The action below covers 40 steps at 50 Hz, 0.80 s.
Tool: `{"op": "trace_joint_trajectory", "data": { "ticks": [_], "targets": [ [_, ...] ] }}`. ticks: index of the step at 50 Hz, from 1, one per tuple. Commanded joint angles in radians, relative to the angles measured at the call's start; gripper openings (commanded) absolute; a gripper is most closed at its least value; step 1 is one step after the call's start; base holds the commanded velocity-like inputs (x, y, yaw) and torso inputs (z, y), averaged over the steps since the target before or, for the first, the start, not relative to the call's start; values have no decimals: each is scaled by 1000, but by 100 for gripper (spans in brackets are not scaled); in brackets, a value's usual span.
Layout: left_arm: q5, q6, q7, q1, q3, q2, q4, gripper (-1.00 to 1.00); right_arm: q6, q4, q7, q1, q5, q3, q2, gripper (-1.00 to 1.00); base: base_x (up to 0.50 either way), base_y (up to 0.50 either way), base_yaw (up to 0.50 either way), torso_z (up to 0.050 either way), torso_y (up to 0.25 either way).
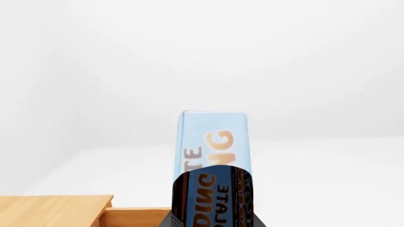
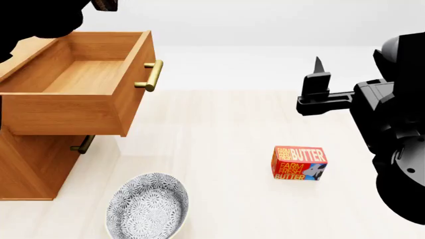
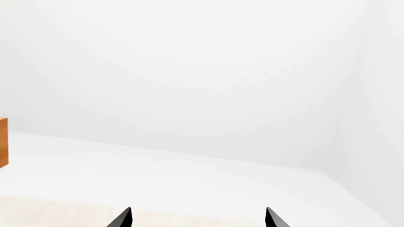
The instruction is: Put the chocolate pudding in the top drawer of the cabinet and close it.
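One chocolate pudding seemingly between fingers.

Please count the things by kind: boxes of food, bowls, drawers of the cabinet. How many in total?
Food boxes: 2, the chocolate pudding and the butter box
Bowls: 1, the patterned bowl
Drawers: 2, the top drawer and the lower drawer
Total: 5

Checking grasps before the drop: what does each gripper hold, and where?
Left gripper clamps the chocolate pudding at one end; right gripper holds nothing.
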Motion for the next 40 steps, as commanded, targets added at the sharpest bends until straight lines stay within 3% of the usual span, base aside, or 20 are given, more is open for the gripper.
{"op": "trace_joint_trajectory", "data": {
  "ticks": [1, 23, 31, 40],
  "targets": [
    [81, 40, 36, -10, 46, -23, -109, -100, -15, -3, -10, -18, -10, 5, 9, 100, 0, 0, 0, 0, 0],
    [179, 138, 98, 17, 95, -4, -319, -100, -21, 14, -19, -25, -27, -8, 11, 100, 0, 0, 0, 0, 0],
    [239, 203, 162, 7, 139, 51, -468, -100, -20, 18, -20, -22, -30, -16, 9, 100, 0, 0, 0, 0, 0],
    [325, 356, 290, -20, 188, 174, -811, -100, -22, 27, -25, -18, -36, -23, 8, 100, 0, 0, 0, 0, 0]
  ]
}}
